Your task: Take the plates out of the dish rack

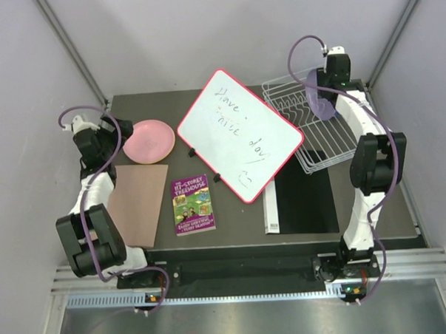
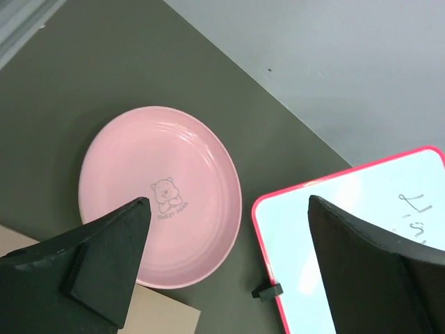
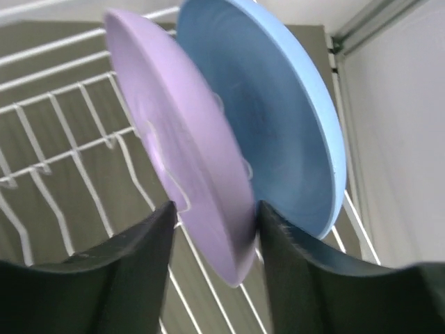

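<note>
Dish rack (image 1: 322,144) holds lilac plate (image 3: 188,153) and light blue plate (image 3: 278,118) upright; pink plate (image 1: 148,139) flat, well left of it, near wide-apart left gripper (image 2: 227,200). Right gripper (image 3: 217,209) straddles lilac rim, clamp unclear; finger between plates could drag blue out.

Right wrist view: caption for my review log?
Right gripper straddles the lilac plate standing in the dish rack, light blue plate beside it.
</note>
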You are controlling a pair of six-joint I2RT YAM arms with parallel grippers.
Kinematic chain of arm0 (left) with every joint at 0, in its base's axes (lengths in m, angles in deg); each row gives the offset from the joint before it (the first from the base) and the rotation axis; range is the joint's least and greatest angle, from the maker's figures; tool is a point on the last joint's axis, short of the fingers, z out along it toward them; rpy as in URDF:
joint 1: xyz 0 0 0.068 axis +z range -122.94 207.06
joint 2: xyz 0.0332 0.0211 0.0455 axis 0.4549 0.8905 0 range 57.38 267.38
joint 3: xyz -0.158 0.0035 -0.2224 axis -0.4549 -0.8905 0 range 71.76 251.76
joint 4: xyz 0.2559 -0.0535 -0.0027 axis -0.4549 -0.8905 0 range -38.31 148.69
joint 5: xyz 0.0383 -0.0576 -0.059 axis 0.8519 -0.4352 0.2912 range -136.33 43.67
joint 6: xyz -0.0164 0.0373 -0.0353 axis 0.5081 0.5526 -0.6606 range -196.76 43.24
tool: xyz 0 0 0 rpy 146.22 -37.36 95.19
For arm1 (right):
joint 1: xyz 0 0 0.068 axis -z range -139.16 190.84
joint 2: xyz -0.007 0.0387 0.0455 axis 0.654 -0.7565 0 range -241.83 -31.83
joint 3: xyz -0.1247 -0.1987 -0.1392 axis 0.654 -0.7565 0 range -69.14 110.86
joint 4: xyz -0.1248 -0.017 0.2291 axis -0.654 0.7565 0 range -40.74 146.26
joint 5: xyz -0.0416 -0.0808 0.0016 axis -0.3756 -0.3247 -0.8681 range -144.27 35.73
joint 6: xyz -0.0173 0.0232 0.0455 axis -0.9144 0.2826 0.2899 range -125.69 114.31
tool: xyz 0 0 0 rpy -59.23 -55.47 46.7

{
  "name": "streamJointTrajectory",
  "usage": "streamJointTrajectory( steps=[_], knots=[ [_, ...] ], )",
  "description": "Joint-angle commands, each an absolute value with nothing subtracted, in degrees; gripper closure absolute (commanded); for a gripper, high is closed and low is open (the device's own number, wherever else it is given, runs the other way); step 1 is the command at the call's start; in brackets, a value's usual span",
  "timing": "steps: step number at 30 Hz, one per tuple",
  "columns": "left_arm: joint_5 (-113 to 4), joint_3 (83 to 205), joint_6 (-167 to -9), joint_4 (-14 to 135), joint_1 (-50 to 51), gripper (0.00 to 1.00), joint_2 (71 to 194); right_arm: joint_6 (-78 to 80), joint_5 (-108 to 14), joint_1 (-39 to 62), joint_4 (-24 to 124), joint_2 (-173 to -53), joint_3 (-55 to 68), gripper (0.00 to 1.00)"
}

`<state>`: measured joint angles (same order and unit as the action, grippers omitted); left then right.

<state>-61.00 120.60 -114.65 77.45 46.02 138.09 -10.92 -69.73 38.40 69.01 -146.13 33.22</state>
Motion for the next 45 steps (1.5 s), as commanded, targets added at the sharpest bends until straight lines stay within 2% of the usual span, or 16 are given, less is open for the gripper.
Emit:
streamJointTrajectory(
  steps=[1,2,3,4,5,10,15,18,23,29,33,41,45],
  knots=[
    [-64.6,119.9,-115.3,81.3,45.2,0.01,132.9,-13.9,-73.8,38.9,70.3,-147.9,38.2,0.58],
    [-64.5,119.7,-115.1,81.4,44.9,0.01,132.4,-14.0,-73.6,38.9,70.2,-148.1,38.2,0.68],
    [-64.2,119.4,-115.0,81.3,44.9,0.01,131.8,-14.0,-73.4,38.9,70.3,-148.3,38.3,0.87],
    [-63.8,119.2,-115.0,81.4,44.8,0.01,131.0,-14.1,-73.4,38.9,70.4,-148.3,38.4,0.97],
    [-63.6,118.9,-114.9,81.7,44.7,0.01,130.7,-14.3,-73.2,38.7,70.4,-148.3,38.4,1.00],
    [-63.7,118.1,-115.3,82.5,44.6,0.01,130.8,-14.2,-74.6,37.2,70.0,-147.5,38.4,1.00],
    [-63.6,117.6,-115.4,82.8,43.8,0.01,131.7,-16.0,-85.2,33.9,65.1,-145.1,35.9,1.00],
    [-63.5,117.4,-115.4,82.9,43.2,0.01,132.3,-19.4,-95.6,30.7,57.8,-143.5,32.0,1.00],
    [-63.3,117.7,-115.3,82.6,41.7,0.01,132.7,-32.3,-112.9,26.2,33.9,-142.4,22.6,1.00],
    [-61.7,118.3,-113.9,80.9,39.5,0.01,132.9,-40.7,-117.6,24.6,14.6,-138.6,13.4,1.00],
    [-61.7,118.1,-113.8,80.8,38.9,0.01,132.5,-44.3,-119.3,24.6,8.4,-136.6,10.5,1.00],
    [-62.1,119.4,-112.4,79.1,37.3,0.01,130.9,-38.2,-117.1,24.6,17.4,-125.6,8.2,1.00],
    [-64.3,121.1,-111.8,79.1,34.5,0.02,130.2,-17.5,-103.1,25.3,45.7,-119.0,13.9,1.00]
  ],
)
